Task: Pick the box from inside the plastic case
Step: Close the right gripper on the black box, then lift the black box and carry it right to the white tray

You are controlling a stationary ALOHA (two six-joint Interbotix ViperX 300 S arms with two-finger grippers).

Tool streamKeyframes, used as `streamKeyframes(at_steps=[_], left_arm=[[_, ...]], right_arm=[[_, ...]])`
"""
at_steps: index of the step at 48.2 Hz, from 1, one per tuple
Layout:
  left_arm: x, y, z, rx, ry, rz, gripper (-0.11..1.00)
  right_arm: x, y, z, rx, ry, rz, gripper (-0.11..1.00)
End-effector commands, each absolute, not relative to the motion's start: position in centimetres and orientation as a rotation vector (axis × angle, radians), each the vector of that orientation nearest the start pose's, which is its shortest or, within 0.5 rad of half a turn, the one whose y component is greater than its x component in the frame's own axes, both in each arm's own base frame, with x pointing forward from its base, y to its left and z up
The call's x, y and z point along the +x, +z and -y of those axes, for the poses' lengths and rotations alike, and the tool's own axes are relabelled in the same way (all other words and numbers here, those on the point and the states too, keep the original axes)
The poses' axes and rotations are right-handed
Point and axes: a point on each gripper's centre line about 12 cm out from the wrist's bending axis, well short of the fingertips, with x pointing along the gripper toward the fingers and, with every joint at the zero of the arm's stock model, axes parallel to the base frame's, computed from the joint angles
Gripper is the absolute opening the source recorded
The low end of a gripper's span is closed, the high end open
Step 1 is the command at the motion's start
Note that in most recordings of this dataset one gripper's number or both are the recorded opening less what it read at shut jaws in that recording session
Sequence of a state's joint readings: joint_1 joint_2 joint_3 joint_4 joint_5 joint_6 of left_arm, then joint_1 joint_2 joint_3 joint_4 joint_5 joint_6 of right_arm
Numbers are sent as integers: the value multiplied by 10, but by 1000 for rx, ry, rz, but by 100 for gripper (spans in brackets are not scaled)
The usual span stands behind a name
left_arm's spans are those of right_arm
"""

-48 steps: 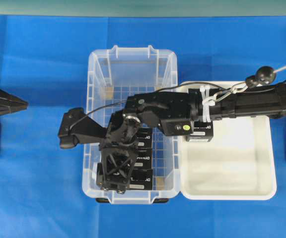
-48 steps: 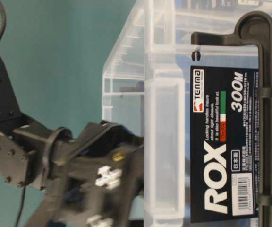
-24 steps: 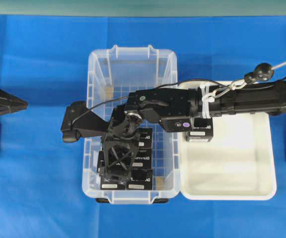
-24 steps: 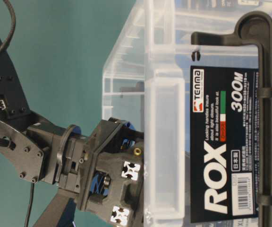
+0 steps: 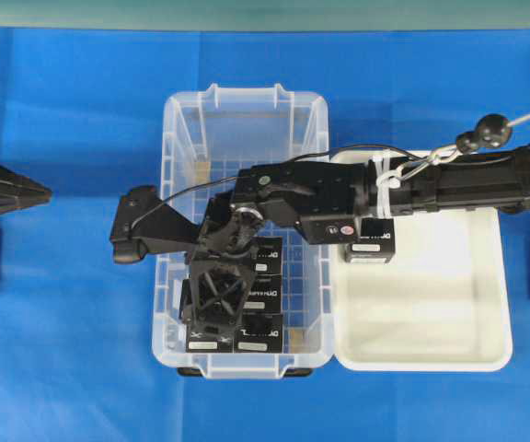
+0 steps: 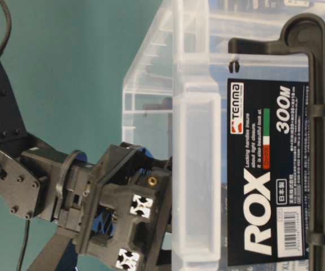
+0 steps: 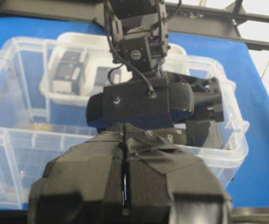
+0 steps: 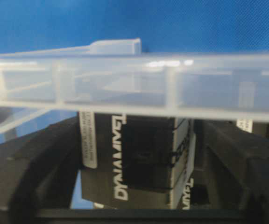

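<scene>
Down inside the plastic case [image 5: 313, 129] our right gripper [image 5: 212, 327] has sunk among the stacked boxes, its jaws drawing in around the box [image 8: 139, 158] yet not visibly clamped; our left gripper [image 7: 124, 186] rests pressed together, so lifting comes next

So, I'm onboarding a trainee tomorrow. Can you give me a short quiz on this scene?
1. True or false: the left tool is shut.
2. The right tool reaches down into: A the plastic case; B the blue cloth; C the left arm.
3. What holds the box lying outside the case?

Key: 1 true. 2 A. 3 the white tray.
</scene>
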State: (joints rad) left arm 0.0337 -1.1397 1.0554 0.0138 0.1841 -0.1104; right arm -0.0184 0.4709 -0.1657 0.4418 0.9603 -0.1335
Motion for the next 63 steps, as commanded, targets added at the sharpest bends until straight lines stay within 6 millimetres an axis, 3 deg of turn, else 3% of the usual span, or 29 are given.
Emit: streamKeyframes(at_steps=[1,12,19,34,50,55,63], left_arm=[[170,327,-7,-97,45,-79,-6],[170,327,-7,-95,45,-81,-6],[169,329,-7,-95,45,-73,-6],[167,332,-7,-96,44,-59,-6],[165,338,-7,-96,43,-42,-6],[165,338,-7,-96,44,-44,-6],[165,338,-7,-95,43,-44,-6]], right_arm=[[514,182,-34,340,229,-1210,76],[513,182,-33,341,231,-1225,73],[512,193,-25,351,220,-1204,73],[493,257,14,372,183,-1124,71],[439,346,43,369,172,-1063,71],[416,363,41,373,181,-1083,71],[375,373,35,397,180,-1145,71]])
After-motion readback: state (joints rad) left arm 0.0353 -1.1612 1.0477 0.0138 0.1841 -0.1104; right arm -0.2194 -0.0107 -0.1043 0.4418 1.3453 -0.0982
